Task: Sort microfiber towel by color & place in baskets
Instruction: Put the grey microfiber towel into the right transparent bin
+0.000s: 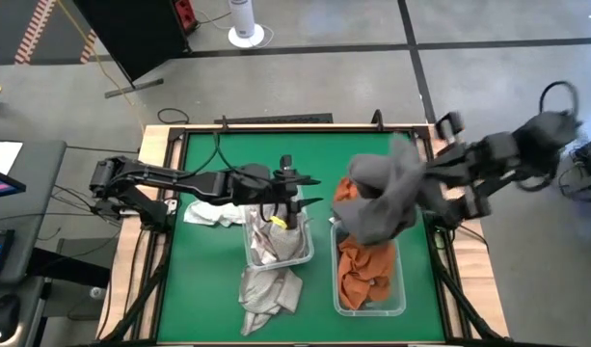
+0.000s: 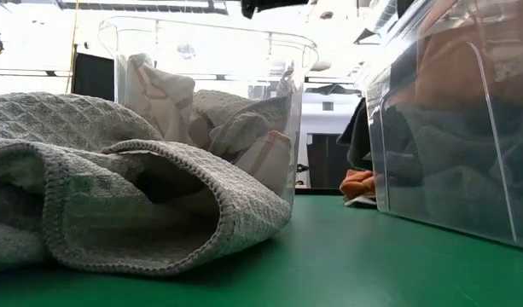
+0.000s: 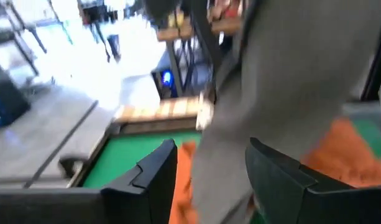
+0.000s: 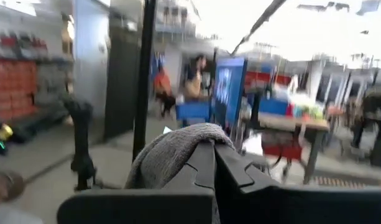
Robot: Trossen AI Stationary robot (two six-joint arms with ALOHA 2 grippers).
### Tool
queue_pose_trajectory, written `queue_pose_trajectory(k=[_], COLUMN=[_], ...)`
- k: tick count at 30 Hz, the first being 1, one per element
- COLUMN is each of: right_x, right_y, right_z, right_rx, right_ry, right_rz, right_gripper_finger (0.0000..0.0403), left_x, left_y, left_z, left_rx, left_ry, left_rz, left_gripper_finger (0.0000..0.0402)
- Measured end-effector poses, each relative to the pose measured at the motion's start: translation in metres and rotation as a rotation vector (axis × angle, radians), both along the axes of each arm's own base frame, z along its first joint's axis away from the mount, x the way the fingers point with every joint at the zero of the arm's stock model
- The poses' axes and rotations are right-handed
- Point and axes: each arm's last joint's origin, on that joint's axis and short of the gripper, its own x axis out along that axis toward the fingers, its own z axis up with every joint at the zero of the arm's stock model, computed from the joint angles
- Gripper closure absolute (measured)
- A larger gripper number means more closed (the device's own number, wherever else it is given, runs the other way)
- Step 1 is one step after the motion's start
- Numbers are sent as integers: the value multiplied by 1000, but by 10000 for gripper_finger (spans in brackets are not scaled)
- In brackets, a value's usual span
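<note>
Grey towel held aloft over the orange-filled basket

Grey microfiber, a dark towel (image 1: 387,198), hangs from the right end effector (image 1: 417,173) in the high view, draped above the far end of the right basket (image 1: 399,289), which holds orange towels (image 1: 362,270). The left basket (image 1: 305,253) sits just beside it toward the tabletop (image 1: 208,289) middle, filled with pale towels; one pale towel (image 1: 269,294) spills out at its near end and another (image 1: 211,214) lies on the left arm's side. The left end effector (image 1: 309,191) hovers over that basket's far end, fingers apart and empty.

Low view: a pale waffle-weave towel (image 2: 116,200) fills the foreground before the clear left basket (image 2: 210,128).

Left wrist view: parted fingers (image 3: 153,180) frame the hanging grey towel (image 3: 289,81).

Right wrist view: closed fingers (image 4: 206,171) pinch grey cloth (image 4: 171,152).
</note>
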Motion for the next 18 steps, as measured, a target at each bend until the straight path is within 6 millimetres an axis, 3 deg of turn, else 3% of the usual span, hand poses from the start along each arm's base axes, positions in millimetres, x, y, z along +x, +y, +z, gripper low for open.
queue_pose_trajectory(k=[7,12,18], right_x=[45,44,41], right_y=[13,13,12], right_z=[-17,-1,15], right_rx=[-32,-42,-74], right_ry=[117,69,-69], right_rz=[-55,-61,-82], right_gripper_finger=[385,384,384], left_x=[34,59,87], left_y=[-2,-6,-20], left_z=[-15,-40,-70], left_rx=[-36,-100,-79], left_ry=[-100,-60,-35], left_rz=[-101,-226,-259], left_gripper_finger=[172,139,130])
